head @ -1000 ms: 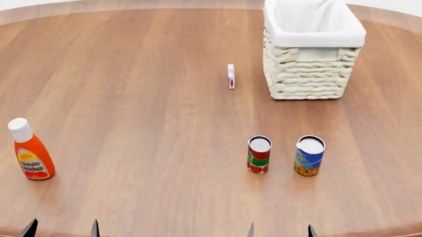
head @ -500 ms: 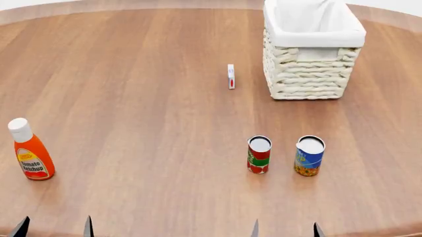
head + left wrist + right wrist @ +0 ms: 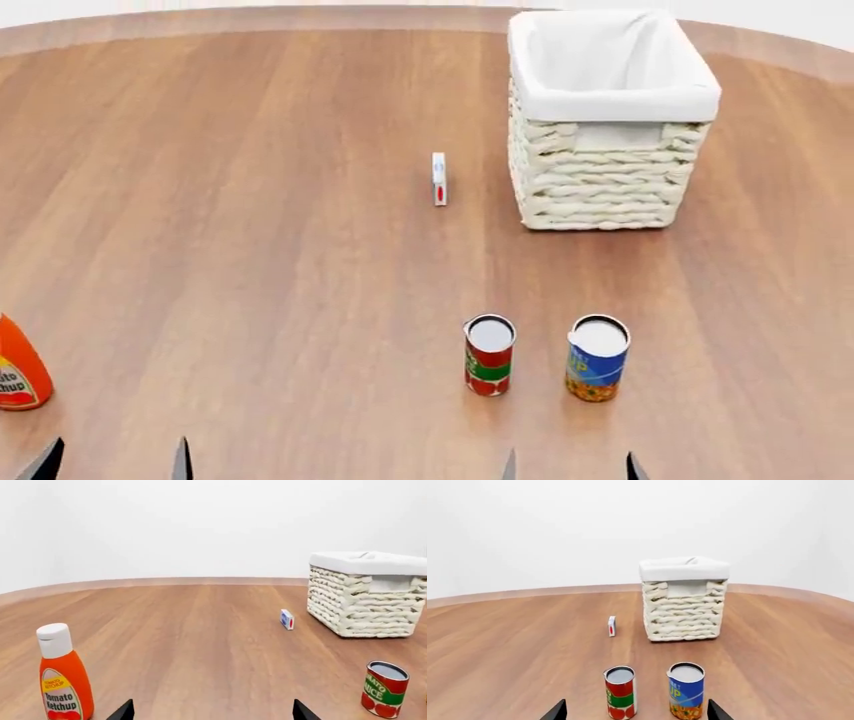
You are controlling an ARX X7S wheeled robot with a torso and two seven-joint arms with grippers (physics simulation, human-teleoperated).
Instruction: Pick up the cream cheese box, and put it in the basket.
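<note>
The cream cheese box (image 3: 438, 179) is a thin white carton with a red mark, standing on edge on the wooden table just left of the basket (image 3: 603, 140). It also shows in the left wrist view (image 3: 287, 619) and the right wrist view (image 3: 612, 626). The basket is cream wicker with a white liner, seen too in the left wrist view (image 3: 365, 599) and the right wrist view (image 3: 684, 604). My left gripper (image 3: 112, 462) and right gripper (image 3: 570, 466) are both open and empty at the near table edge, far from the box. Only their fingertips show.
A red-green can (image 3: 489, 355) and a blue-labelled can (image 3: 597, 358) stand side by side in front of my right gripper. A ketchup bottle (image 3: 16, 366) stands at the near left. The round wooden table (image 3: 267, 200) carries them all.
The head view has shifted: everything on the table sits lower and further left in frame, and the ketchup bottle is now partly cut off. The fingertips stay at the bottom edge.
</note>
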